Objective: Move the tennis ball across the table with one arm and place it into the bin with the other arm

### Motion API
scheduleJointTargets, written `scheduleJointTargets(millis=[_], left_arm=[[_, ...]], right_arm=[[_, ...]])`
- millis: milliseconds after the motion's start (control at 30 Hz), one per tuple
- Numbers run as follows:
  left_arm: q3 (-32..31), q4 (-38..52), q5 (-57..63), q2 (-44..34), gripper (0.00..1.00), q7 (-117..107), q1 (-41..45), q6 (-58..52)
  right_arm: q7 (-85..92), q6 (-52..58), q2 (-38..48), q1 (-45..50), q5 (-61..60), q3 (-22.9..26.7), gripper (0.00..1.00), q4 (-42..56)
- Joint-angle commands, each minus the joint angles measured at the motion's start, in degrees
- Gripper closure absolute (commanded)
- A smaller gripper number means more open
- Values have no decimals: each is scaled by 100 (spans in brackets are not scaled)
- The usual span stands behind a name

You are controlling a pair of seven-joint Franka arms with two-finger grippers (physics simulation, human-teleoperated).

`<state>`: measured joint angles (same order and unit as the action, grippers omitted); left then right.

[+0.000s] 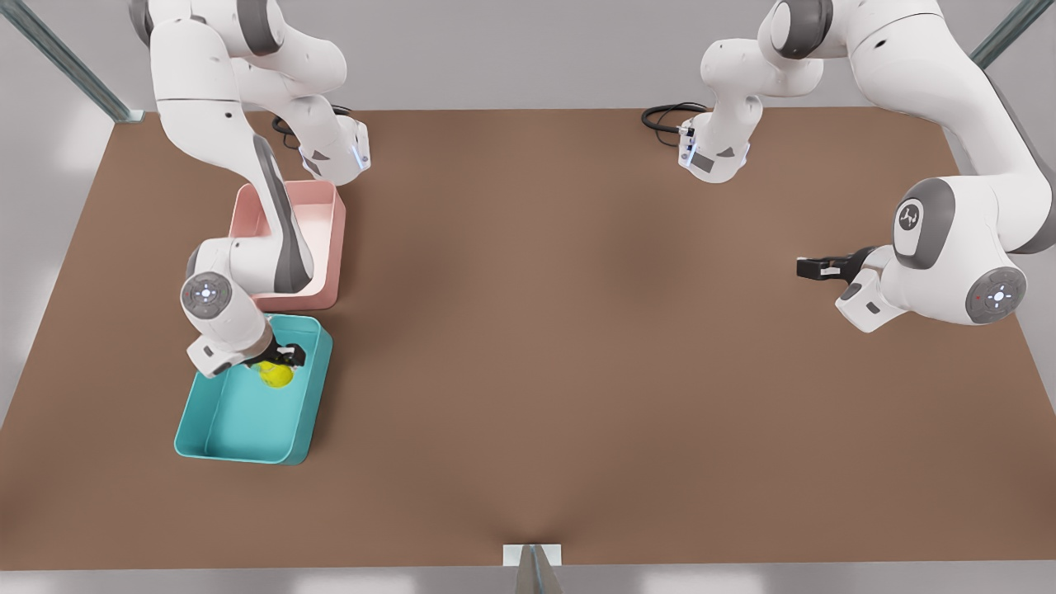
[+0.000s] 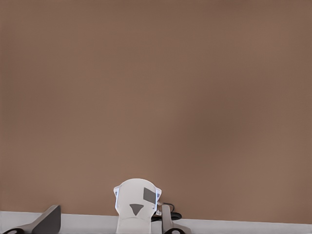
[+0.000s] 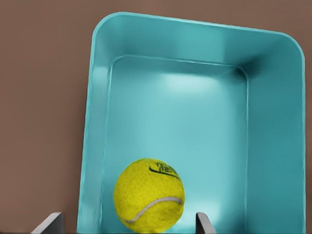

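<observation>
The tennis ball [image 1: 276,374] [image 3: 148,195] is yellow-green with a pale seam. It sits inside the teal bin [image 1: 216,425] [image 3: 273,146], near the bin's far end. My right gripper [image 1: 289,356] [image 3: 126,222] hangs over it at the front view's left and is open. Its fingertips [image 3: 48,222] stand wide on either side of the ball and do not touch it. Over the brown table [image 1: 528,330] at the front view's right, my left gripper [image 1: 813,268] [image 2: 107,222] waits, open and holding nothing.
A pink tub [image 1: 318,239] stands just behind the teal bin, partly under the right arm. Two arm bases with black cables [image 1: 664,120] sit at the table's far edge, and one base [image 2: 136,204] appears in the left wrist view.
</observation>
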<state>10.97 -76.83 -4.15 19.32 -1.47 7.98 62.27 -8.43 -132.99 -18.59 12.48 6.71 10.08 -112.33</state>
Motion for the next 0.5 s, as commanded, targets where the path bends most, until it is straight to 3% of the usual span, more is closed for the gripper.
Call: scheduleJointTargets(millis=[0, 67, 133, 200, 333, 400, 467], left_arm=[[2, 2, 2, -7, 0, -55, 2, -4], [2, 10, 2, -7, 0, -55, 2, -4], [2, 2, 2, -7, 0, -55, 2, -4], [2, 10, 2, -7, 0, -55, 2, -4], [-77, 10, 37, -86, 0, -29, 107, 153], [-578, -25, 582, -367, 0, -46, 90, 523], [-579, -7, 600, -367, 0, -37, 72, 751]], right_arm=[[1441, 124, -13, 0, 15, 3, 0, 9], [1379, 466, 119, 0, -81, -41, 0, 114], [1467, 3189, 242, -185, -196, -225, 0, 1309], [1889, 4624, 417, -475, 269, -497, 0, 2276], [1863, 4686, 1261, -818, 375, -797, 0, 2672], [1836, 4695, 1402, -879, 314, -806, 0, 2619], [1836, 4730, 1402, -888, 252, -806, 0, 2602]])
